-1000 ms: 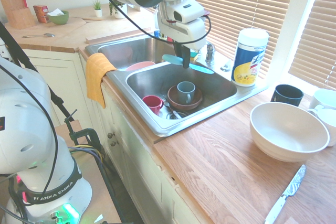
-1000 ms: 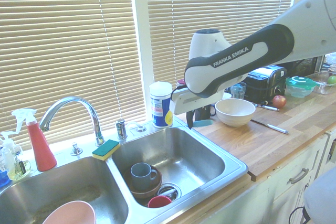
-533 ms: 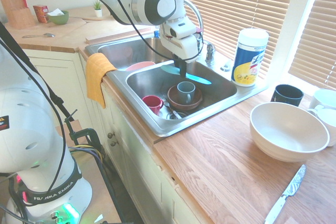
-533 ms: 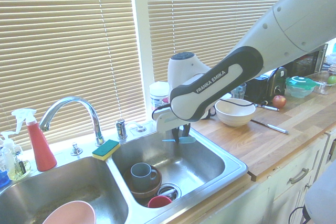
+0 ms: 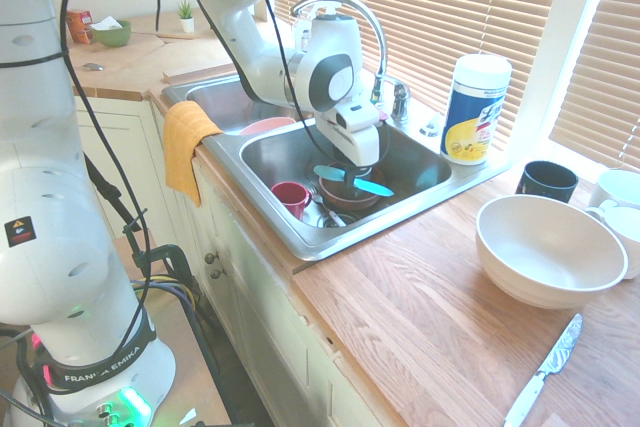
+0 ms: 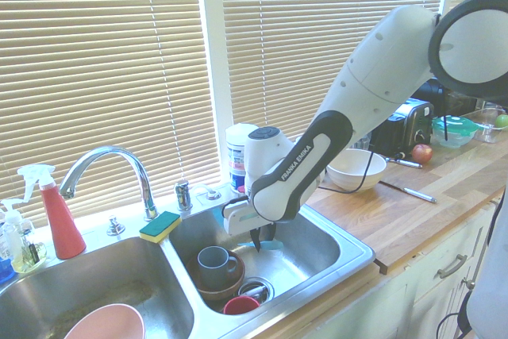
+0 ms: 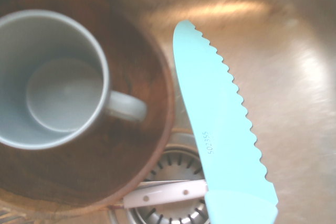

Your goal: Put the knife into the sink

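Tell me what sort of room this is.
A home kitchen, most likely: a double-basin steel sink with a curved faucet, dirty dishes in it, a wooden countertop and a toaster.

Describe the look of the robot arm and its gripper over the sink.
The arm has glossy white rounded shells with dark grey joint bands; one band reads FRANKA EMIKA in white. Black cables run along it in the first exterior view. The gripper has a boxy white body with short dark fingers.

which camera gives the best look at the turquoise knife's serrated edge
The wrist view: the knife fills the frame and each tooth of its blade shows. In the first exterior view the knife is a small sliver under the gripper; the second shows parts of it on both sides of the fingers.
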`<state>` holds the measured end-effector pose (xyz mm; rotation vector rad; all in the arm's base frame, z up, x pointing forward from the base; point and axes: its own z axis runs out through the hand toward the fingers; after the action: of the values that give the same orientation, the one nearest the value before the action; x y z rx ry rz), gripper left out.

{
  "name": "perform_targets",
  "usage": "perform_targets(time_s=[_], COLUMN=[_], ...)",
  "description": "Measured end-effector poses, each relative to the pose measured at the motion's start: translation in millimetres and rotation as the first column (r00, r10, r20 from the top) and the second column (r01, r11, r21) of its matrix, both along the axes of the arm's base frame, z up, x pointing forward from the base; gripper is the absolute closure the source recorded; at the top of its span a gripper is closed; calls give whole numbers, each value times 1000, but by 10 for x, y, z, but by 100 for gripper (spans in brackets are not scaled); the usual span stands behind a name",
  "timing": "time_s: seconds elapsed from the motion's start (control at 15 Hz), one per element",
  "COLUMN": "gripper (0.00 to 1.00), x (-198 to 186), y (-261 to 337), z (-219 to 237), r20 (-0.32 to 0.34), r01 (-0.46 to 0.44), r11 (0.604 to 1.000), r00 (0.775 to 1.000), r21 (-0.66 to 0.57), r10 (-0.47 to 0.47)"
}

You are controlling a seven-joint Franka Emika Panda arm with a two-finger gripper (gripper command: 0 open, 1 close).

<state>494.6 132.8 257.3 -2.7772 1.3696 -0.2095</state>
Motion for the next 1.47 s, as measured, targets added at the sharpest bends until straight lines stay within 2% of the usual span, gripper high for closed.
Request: perform_targets(time_s=[0.4,0.87,0.93,1.47], gripper=[100,100,0,0], x=[88,152,154,188], y=[-110,-134,-142,-182], z=[-465,-807,-855,-1015], r20=[-18,-57,-65,-87], r01=[21,27,26,30], r11=[1000,1000,1000,999], r00=[1000,998,998,996], r21=[0,5,10,24], r10=[-21,-27,-26,-28])
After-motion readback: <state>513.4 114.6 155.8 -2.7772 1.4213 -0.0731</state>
